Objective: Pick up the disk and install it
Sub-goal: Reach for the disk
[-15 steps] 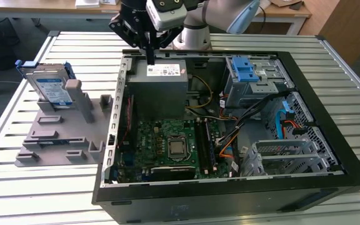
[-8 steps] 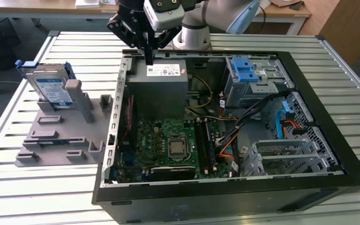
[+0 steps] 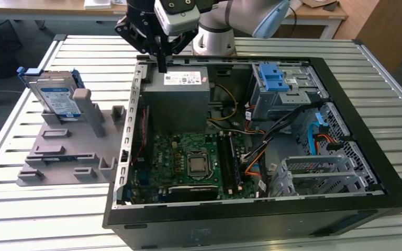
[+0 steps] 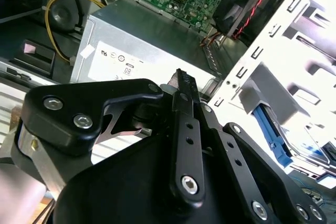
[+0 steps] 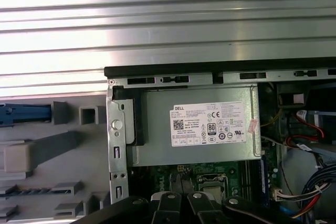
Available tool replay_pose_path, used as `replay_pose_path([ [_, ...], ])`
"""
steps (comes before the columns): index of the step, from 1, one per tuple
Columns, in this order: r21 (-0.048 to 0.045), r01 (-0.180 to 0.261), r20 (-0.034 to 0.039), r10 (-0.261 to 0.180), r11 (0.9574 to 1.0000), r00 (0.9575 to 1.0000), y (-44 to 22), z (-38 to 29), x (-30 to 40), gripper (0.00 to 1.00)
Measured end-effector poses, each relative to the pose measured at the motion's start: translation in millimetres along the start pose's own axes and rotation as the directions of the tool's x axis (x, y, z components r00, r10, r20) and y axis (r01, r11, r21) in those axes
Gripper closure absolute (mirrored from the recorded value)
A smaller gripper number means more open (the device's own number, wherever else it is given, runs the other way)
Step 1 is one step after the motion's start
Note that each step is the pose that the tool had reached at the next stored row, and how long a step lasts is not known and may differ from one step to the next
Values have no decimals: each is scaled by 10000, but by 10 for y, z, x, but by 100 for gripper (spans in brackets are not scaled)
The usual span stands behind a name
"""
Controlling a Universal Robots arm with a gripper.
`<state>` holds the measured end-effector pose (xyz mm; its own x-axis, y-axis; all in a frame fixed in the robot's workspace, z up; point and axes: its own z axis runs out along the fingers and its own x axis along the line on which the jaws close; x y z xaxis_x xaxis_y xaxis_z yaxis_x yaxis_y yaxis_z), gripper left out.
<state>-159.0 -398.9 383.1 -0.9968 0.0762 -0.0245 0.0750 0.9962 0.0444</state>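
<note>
Disk (image 3: 54, 97): upright in grey holder (image 3: 68, 151), by the table (image 3: 33, 219) edge at the exterior view's left.
Handling: probably stiff, weighty, shock-sensitive; grip the blue bracket's sides.
Gripper (image 3: 163, 68): pinched together, empty, over power supply (image 3: 176, 99).

exterior view: high, angled down, whole computer case (image 3: 243, 219)
first wrist view: overhead, straight down
second wrist view: close, slanting past gripper (image 4: 181, 77)
shared: power supply (image 3: 176, 102) (image 4: 136, 40) (image 5: 194, 127)

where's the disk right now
In the exterior view the disk stands on edge in the grey fixture to the exterior view's left of the open computer case, well apart from the gripper, which hangs over the power supply.
</note>
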Motion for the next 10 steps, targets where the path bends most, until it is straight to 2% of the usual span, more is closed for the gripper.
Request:
replay_pose_path([
  [10,0,0,0,0,10000,10000,-5,8,66,89],
])
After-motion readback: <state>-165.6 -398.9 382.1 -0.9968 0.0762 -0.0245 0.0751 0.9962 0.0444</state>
